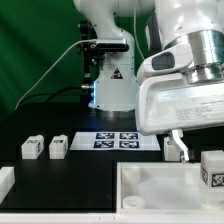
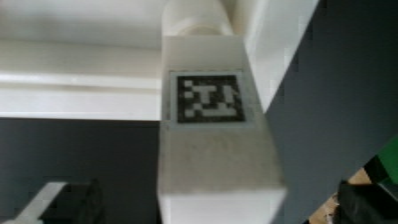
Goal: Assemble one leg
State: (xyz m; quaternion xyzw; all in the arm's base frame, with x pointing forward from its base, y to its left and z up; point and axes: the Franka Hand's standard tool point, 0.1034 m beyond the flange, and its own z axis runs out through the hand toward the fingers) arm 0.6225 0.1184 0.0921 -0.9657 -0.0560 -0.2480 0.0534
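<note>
Leg (image 2: pixel 217 165) tag (image 2: pixel 214 98) plain in wrist view

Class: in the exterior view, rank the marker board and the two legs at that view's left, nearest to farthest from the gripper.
1. Marker board, middle, closest to the gripper.
2. Leg beside the board.
3. Leg farthest toward the exterior view's left.

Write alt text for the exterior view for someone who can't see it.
A white robot arm's end effector hangs low at the exterior view's right, beside the marker board. Two tagged legs stand on the black table at the exterior view's left; a white tray lies nearest.
</note>
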